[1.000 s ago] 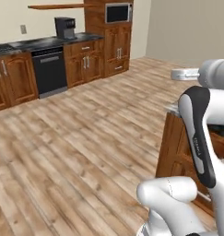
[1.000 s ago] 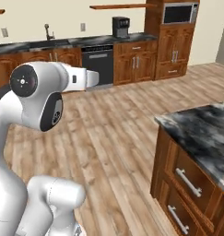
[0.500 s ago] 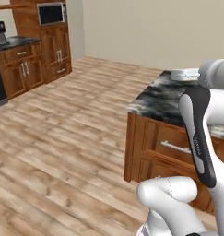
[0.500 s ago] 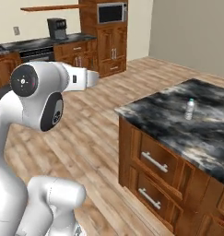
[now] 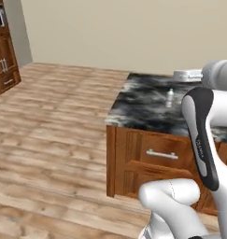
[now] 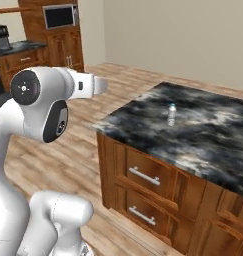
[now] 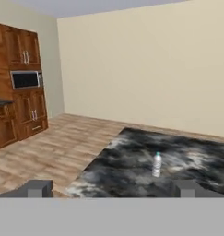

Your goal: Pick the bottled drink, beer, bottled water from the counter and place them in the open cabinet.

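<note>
We see the bottled water (image 7: 156, 165) standing upright on the counter (image 7: 127, 170), a marbled black, grey and white slab. In the hand view it stands ahead of our end effector (image 7: 111, 189), between the lines of the two fingertips (image 7: 38, 188) and a little toward the right one, well apart from both. The tips stand wide apart at the bottom of that view, fully spread, with nothing between them and nothing held.

From the right base view the bottled water (image 6: 171, 114) stands alone near the middle of the counter (image 6: 143, 125), back from the near edge, above the wooden base with its grey drawer handle (image 6: 144, 176). From the left base view the same bottle (image 5: 169, 98) shows on the counter (image 5: 143, 107) just left of the arm's upright link, with a drawer handle (image 5: 162, 154) on the wooden front below it. The bottle's cap looks blue-green and its body pale; finer detail is too small to tell.

Beyond the counter lie a wooden floor (image 6: 88, 145) and a plain beige wall (image 7: 145, 64); tall wooden cabinets with a microwave (image 7: 26, 79) stand at the far left.
</note>
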